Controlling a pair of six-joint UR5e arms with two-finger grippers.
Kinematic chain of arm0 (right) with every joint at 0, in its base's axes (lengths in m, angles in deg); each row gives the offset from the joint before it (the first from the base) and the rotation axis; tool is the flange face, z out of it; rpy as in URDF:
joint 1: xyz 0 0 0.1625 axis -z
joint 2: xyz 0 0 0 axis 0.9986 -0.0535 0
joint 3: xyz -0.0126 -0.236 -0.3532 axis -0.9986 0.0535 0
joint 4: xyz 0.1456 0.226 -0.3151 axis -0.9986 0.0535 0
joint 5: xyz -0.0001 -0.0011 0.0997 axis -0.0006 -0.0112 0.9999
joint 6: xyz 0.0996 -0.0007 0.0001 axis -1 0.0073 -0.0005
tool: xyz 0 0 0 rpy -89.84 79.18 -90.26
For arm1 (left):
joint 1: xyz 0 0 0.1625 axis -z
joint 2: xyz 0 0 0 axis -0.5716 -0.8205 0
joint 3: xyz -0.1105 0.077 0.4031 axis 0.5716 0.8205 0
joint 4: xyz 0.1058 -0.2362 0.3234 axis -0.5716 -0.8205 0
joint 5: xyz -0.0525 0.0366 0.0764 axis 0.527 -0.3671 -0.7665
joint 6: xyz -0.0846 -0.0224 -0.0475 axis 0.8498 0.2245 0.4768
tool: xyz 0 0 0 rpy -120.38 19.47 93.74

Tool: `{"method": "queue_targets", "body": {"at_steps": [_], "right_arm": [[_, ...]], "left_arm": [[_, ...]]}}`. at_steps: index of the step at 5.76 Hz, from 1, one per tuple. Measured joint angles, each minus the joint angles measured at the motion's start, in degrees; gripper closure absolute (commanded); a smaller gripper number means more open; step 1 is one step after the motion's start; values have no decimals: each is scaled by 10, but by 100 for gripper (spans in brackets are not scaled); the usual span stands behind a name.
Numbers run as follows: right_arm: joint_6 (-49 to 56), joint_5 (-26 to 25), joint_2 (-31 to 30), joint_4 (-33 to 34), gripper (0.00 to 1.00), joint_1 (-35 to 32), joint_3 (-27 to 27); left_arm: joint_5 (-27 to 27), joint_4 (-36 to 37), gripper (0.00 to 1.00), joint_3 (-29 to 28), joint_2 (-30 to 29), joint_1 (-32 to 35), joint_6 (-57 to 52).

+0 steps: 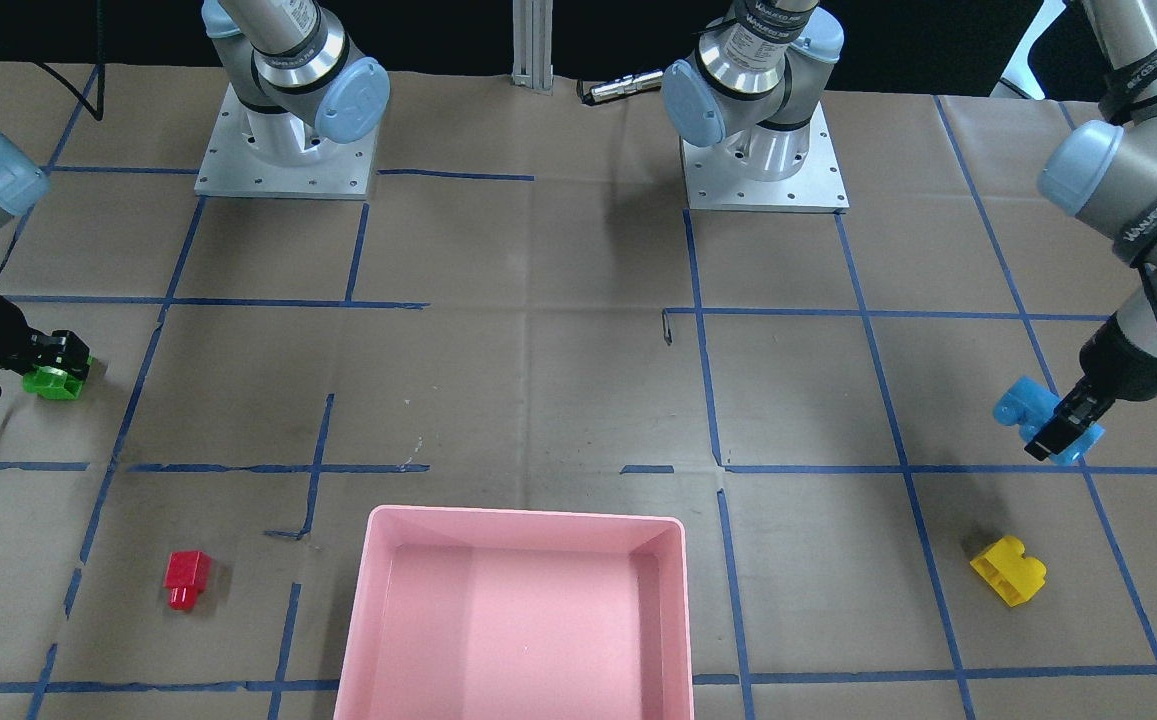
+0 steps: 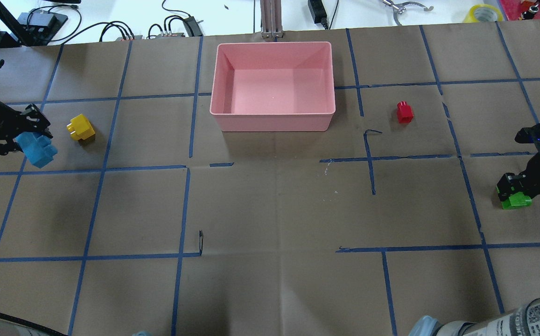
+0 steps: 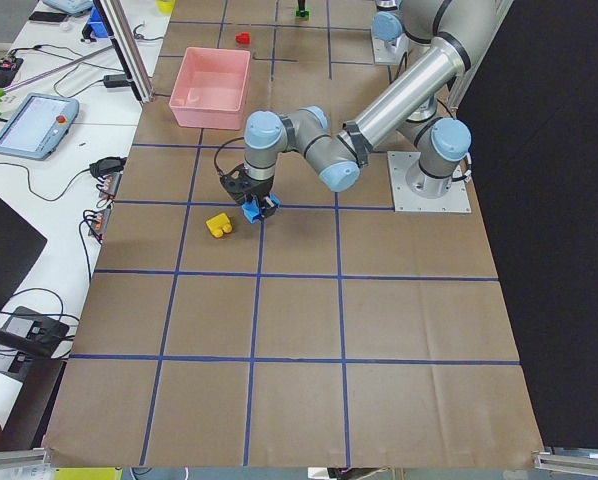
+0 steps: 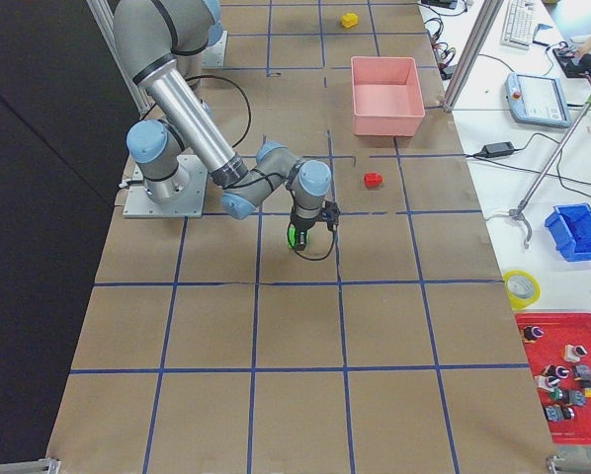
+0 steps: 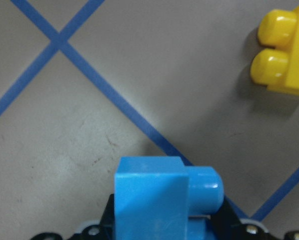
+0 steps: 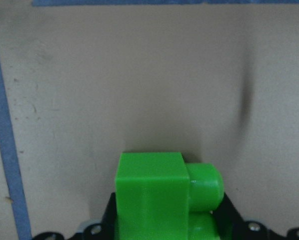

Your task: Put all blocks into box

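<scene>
**Two blocks gripped, all four outside the box**

You have the brown paper-covered table (image 2: 270, 210) taped into a blue grid. The pink box (image 2: 274, 122) sits at its middle, on the edge farthest from the robot.

The left gripper (image 1: 1063, 432) is out at the robot's far left, clenched on the light-blue block (image 1: 1020, 405), which sticks out past its fingers. The right gripper (image 1: 58, 362) is at the far right, clamped on the green block (image 1: 53, 382). The left is lifted well above the paper, the right is low over it (you cannot tell from these views whether the green block touches it), and both are well apart from the box.

The yellow block (image 2: 80, 127) lies loose on the paper just beside the light-blue one. The small red block (image 2: 404, 112) lies on its own near the box's right side, between the box and the right gripper.
</scene>
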Motion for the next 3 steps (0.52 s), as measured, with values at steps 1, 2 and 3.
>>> {"method": "queue_targets", "body": {"at_steps": [1, 2, 3], "right_arm": [[0, 0, -1, -5, 48, 0, 3], [0, 0, -6, -17, 48, -1, 13], [0, 0, -14, -38, 48, -1, 32]], "left_arm": [[7, -92, 69, -90, -5, 38, -3], [10, -158, 69, -169, -19, 83, -4], [12, -187, 69, -222, -44, 135, -3]]}}
